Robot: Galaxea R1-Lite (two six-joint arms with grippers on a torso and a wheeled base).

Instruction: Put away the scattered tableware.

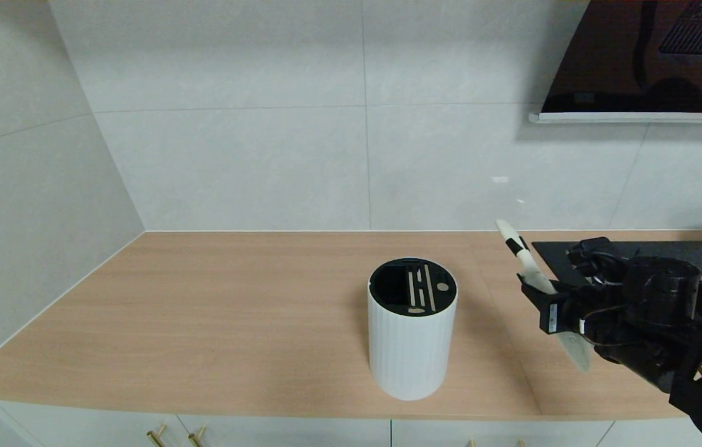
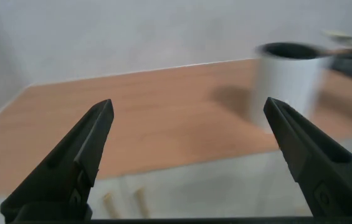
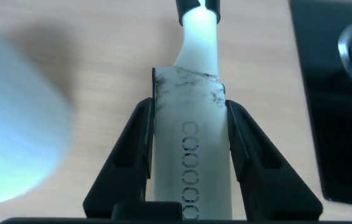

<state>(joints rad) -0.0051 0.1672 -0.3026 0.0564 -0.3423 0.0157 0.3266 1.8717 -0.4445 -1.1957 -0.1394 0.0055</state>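
A white ribbed cylindrical utensil holder point(image 1: 412, 341) with a black slotted top stands upright on the wooden counter point(image 1: 233, 310), a little right of centre. To its right, above the counter, my right gripper point(image 1: 543, 298) is shut on a white knife-like utensil point(image 1: 528, 261) with a black band, which tilts up and away toward the wall. In the right wrist view the fingers point(image 3: 132, 149) clamp the utensil's broad flat part point(image 3: 191, 149), and the holder point(image 3: 7, 124) blurs at one side. My left gripper point(image 2: 188, 106) hangs open and holds nothing, off the counter's front edge, with the holder point(image 2: 288, 81) beyond it.
A black cooktop point(image 1: 556, 251) lies on the counter at the far right, behind the right arm. A dark range hood point(image 1: 649, 62) hangs on the tiled wall above it. The counter's left half is bare wood. Cabinet handles point(image 1: 158, 436) show below the front edge.
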